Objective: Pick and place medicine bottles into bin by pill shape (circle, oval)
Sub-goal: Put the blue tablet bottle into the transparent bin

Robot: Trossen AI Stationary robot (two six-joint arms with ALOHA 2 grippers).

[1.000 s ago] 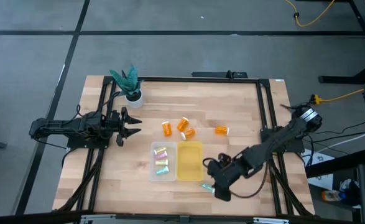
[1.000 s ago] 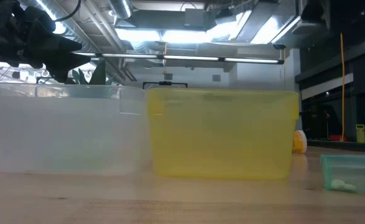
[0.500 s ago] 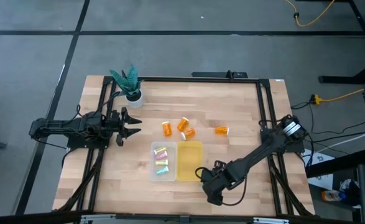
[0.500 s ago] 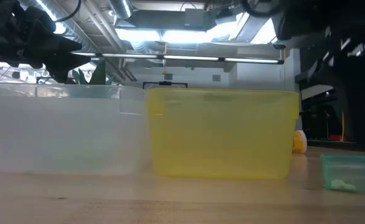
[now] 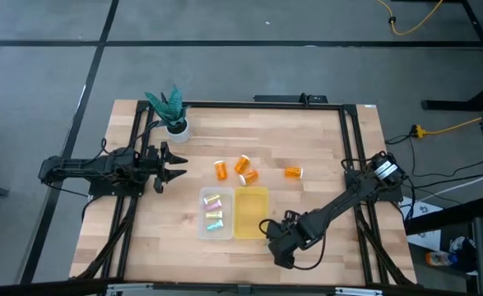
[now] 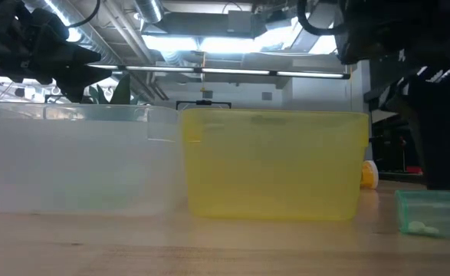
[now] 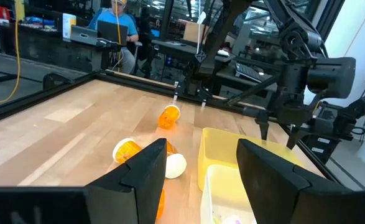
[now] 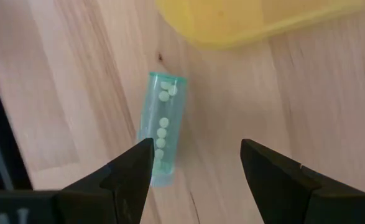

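Note:
A teal vial with small round pills lies on its side on the table, by the near right corner of the yellow bin; it also shows in the low view. My right gripper hangs open above it, pointing down and touching nothing; in the high view it hides the vial. Three orange bottles lie in a group beyond the bins and another lies to their right. The clear bin holds several pastel vials. My left gripper waits open at the table's left.
A white pot with a green plant stands at the far left corner. The two bins stand side by side near the table's middle. The table's near edge lies close in front of the teal vial.
My right gripper has gone down to right above the teal vial, and now covers it in the high view. It has stayed open. The vial has not moved.

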